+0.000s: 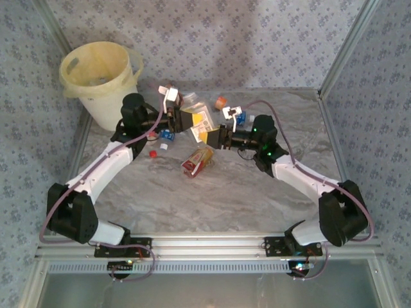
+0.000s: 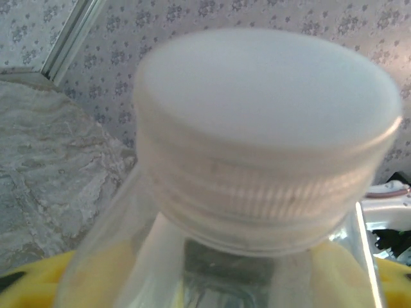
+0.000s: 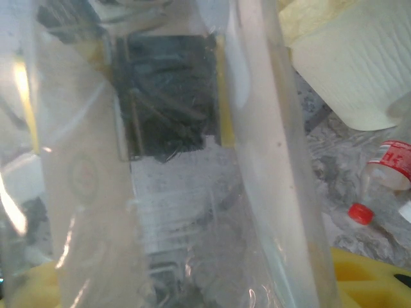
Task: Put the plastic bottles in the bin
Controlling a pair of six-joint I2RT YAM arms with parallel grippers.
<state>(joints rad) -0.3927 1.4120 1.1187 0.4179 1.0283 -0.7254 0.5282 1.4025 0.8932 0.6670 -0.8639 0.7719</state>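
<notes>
Top view first: both arms reach toward mid-table and meet nose to nose at a clear, white-labelled bottle (image 1: 199, 119), the left gripper (image 1: 182, 119) on one side and the right gripper (image 1: 213, 136) on the other. The bin (image 1: 96, 99) stands at the far left corner, near the left arm. That is a short swing away, which is probably why the left arm works this side. A red-labelled bottle (image 1: 196, 160) lies loose nearer the bases, with a red cap (image 1: 153, 154) and an orange cap (image 1: 221, 101) scattered on the table (image 1: 225, 205).

Left wrist: a white-capped bottle (image 2: 263, 141) looms right at the lens, blurred, its shoulders sitting between the yellow pads (image 2: 29, 282). It is bracketed, certainly, but whether those jaws bite or merely flank it cannot be told from here.

Right wrist: a clear bottle (image 3: 180, 192) stands across the gap, its wall creased in long folds, with the right-hand pad (image 3: 369, 276) against its flank. That reads as jaws clenched on the bottle. The carry to the bin looks like the next job, and plastic this thin and crumpled may slip on the way.
</notes>
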